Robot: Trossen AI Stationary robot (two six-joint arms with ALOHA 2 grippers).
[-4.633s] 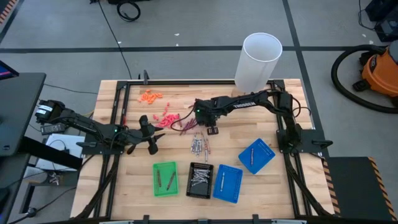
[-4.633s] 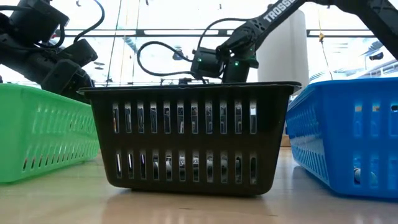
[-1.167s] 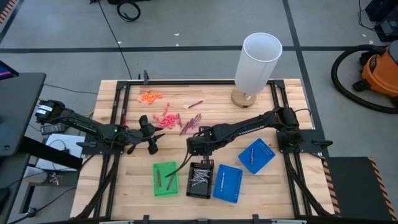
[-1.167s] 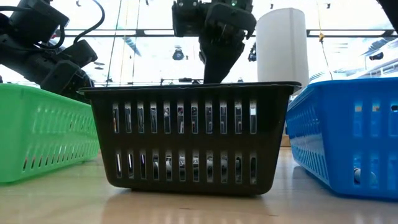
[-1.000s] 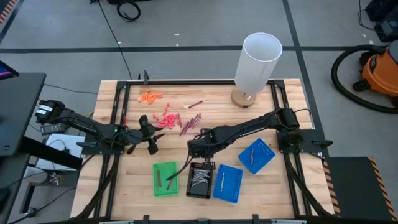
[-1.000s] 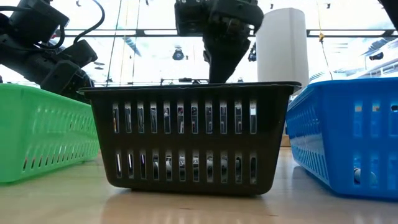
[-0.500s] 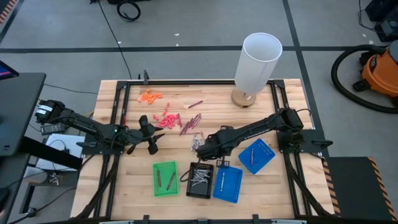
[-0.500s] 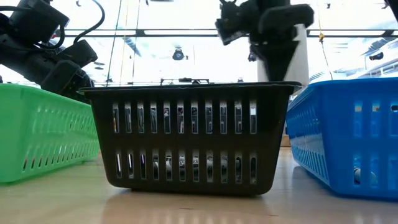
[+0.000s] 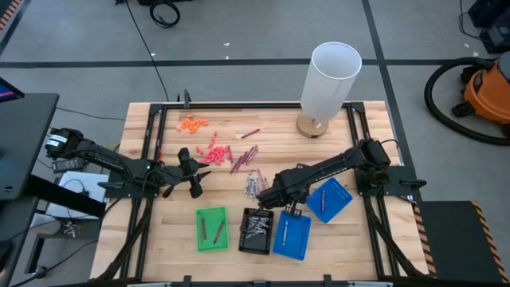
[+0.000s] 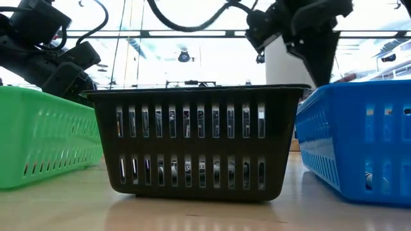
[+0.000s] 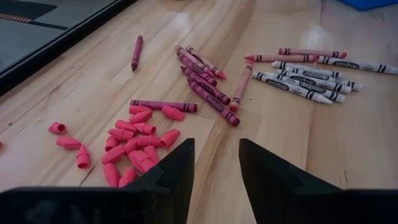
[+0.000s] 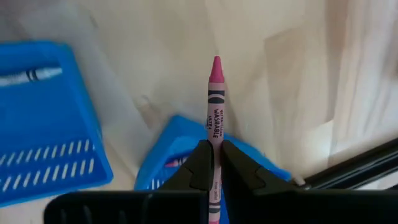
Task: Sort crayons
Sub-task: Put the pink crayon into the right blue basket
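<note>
My right gripper [image 9: 287, 202] hangs above the near blue tray's far edge, shut on a pink crayon [image 12: 215, 93]. It also shows in the low view [image 10: 319, 61], high over the trays. My left gripper [image 9: 194, 172] rests open at the table's left; its fingers [image 11: 214, 168] stand apart. In front of them lie maroon crayons [image 11: 205, 78] and grey crayons [image 11: 308, 78] flat on the wood. The black tray holds several grey crayons [image 9: 255, 227]. My right gripper pinches the pink crayon's lower shaft [image 12: 214, 142] between its two fingers [image 12: 200, 163]. The crayon lies along the fingers and sticks out past their tips, its pointed tip [image 12: 216, 61] away from the gripper. It is lifted clear, over the blue tray's edge.
A green tray [image 9: 211, 229] with two crayons stands left of the black one. A second blue tray [image 9: 328, 199] lies at the right. Coral-pink bits [image 9: 213, 151] and orange bits [image 9: 193, 123] lie at the far left. A tall white cylinder [image 9: 331, 80] stands at the far edge.
My right gripper has moved from above the black tray's far edge toward the table's right, to above the near blue tray's far edge, and is now shut on the pink crayon, carried clear of the table.
</note>
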